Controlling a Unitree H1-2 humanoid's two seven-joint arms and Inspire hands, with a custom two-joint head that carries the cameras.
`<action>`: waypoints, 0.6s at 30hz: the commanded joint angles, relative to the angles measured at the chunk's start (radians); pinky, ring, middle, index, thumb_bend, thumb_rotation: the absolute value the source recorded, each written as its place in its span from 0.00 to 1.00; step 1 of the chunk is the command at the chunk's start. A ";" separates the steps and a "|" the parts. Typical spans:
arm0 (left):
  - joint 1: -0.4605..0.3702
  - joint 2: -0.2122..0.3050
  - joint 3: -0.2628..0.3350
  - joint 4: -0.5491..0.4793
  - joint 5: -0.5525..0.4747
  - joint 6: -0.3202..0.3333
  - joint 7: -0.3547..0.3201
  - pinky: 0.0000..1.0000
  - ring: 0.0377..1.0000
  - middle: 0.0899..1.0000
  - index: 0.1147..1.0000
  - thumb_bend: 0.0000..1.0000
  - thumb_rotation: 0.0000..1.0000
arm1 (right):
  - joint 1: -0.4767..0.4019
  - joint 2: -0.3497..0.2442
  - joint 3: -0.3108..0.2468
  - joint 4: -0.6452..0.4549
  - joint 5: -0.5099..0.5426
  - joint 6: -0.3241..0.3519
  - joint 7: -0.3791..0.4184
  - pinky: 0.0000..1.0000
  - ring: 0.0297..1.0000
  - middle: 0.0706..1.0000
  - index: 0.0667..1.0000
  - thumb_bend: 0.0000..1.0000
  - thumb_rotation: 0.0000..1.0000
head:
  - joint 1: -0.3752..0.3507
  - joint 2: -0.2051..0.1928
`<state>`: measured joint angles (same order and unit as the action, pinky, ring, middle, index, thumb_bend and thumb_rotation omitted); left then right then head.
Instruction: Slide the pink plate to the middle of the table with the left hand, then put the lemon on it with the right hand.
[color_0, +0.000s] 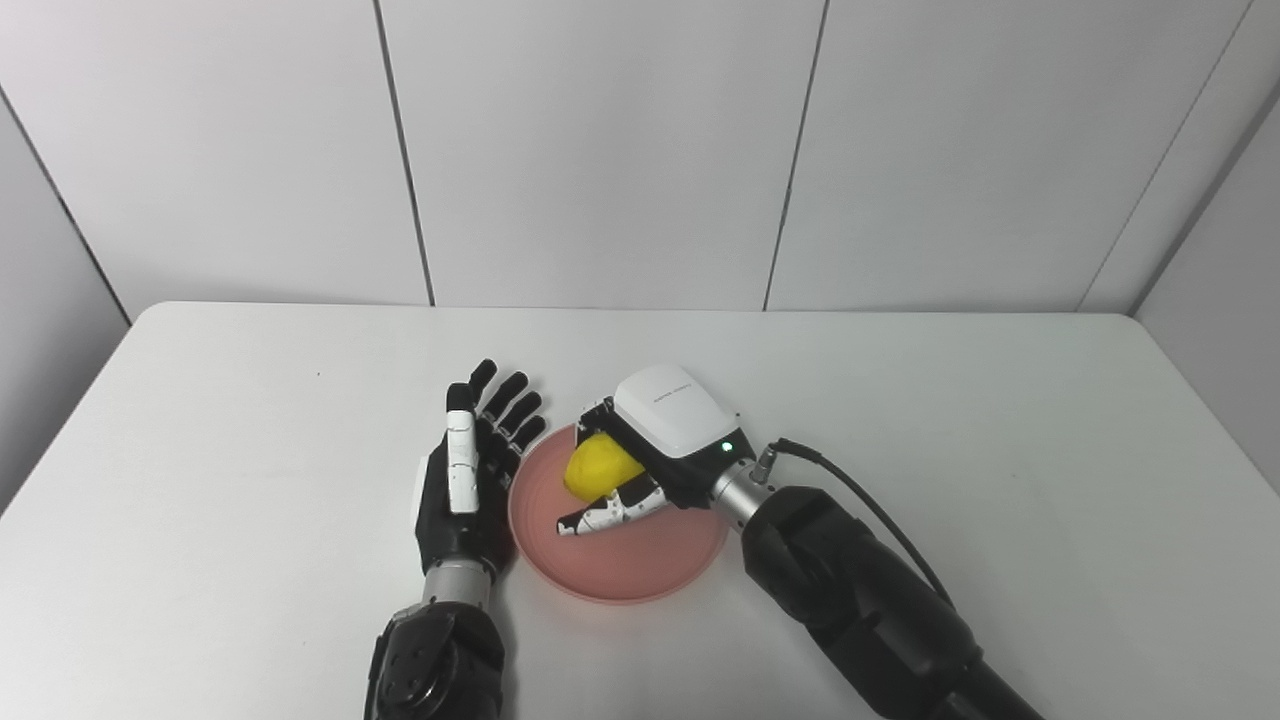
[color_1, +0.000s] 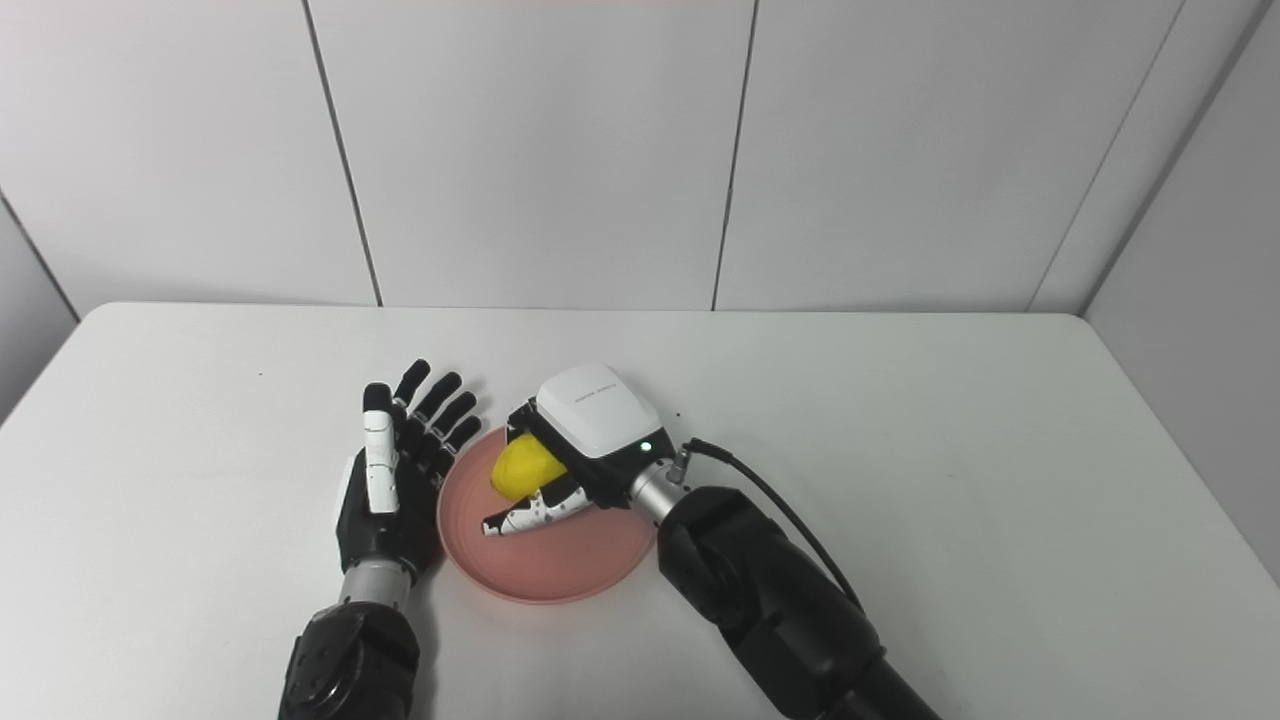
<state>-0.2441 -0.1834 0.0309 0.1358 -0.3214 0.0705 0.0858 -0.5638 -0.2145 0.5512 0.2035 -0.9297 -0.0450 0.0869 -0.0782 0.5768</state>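
With the round pink plastic plate (color_0: 640, 560) lying near mid-table beside the spread, empty left hand (color_0: 470, 490), the right hand (color_0: 640, 465) holds the yellow lemon (color_0: 598, 468) clasped over it, so the placing step seemingly needs only lowering and release.

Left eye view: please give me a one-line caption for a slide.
Right hand holds the yellow lemon over the round pink plate; open left hand rests beside the plate's rim.
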 joint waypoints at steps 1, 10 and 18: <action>0.031 -0.074 0.005 0.037 0.003 0.040 0.038 0.85 0.83 0.84 0.86 0.94 0.81 | -0.030 -0.005 0.005 -0.021 -0.016 -0.028 -0.004 0.17 0.21 0.27 0.37 0.59 0.56 | 0.000 0.001; 0.037 -0.074 0.012 0.020 -0.020 0.063 0.038 0.84 0.82 0.78 0.88 0.95 0.79 | -0.020 -0.008 0.020 0.000 -0.043 -0.047 -0.040 0.20 0.25 0.32 0.43 0.68 0.57 | -0.002 0.007; 0.044 -0.077 0.008 0.007 -0.022 0.075 0.046 0.82 0.76 0.78 0.88 0.95 0.79 | -0.009 -0.003 0.014 0.017 -0.042 -0.056 -0.104 0.27 0.32 0.36 0.44 0.53 0.17 | -0.003 0.011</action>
<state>-0.2427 -0.1834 0.0333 0.1200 -0.3326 0.0874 0.1008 -0.5509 -0.2175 0.5771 0.2293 -0.9681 -0.0717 0.0126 -0.0828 0.5860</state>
